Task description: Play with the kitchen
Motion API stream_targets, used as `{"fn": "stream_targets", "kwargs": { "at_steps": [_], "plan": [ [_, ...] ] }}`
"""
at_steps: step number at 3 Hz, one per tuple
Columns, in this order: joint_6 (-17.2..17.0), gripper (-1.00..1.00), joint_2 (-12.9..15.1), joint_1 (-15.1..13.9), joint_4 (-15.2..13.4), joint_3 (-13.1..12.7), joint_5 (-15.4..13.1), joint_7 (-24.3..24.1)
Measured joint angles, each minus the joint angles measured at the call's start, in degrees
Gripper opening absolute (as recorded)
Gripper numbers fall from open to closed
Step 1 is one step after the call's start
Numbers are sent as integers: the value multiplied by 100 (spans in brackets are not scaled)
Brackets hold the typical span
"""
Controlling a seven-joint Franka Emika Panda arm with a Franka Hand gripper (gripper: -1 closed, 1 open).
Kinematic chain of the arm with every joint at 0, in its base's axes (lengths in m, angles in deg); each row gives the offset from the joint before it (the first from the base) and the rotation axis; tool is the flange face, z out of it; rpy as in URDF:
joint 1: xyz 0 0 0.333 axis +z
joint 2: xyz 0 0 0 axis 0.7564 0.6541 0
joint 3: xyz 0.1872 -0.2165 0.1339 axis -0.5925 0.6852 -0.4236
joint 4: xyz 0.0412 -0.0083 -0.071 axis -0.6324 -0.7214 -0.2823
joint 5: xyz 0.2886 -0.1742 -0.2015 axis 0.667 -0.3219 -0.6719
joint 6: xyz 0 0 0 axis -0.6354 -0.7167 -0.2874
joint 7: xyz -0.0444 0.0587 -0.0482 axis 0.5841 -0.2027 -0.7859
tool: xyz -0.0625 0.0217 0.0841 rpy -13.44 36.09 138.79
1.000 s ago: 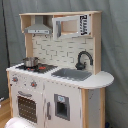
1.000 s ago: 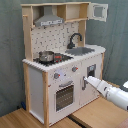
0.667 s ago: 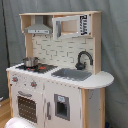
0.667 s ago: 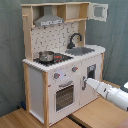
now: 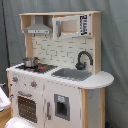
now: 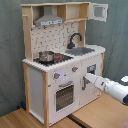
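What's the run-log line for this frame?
arm: reaching at kitchen lower front, short of cabinet door handle | pot: on stove | oven door: shut

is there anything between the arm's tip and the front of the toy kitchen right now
Nothing visible does. In the second exterior view the gripper is in the air in front of the white lower cabinet door of the kitchen, beside the oven door. No loose object shows in the space between them.

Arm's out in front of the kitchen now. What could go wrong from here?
1. The tool is short of the cupboard door under the sink; pushing on could jam it or tip the kitchen.
2. A jolt might slide the loose-looking pot off the stove.
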Motion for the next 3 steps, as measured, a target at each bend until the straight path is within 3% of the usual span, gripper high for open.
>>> {"fn": "stream_targets", "kwargs": {
  "at_steps": [3],
  "plan": [
    [1591,100,-14,23,-945,515,-2,295]
  ]
}}
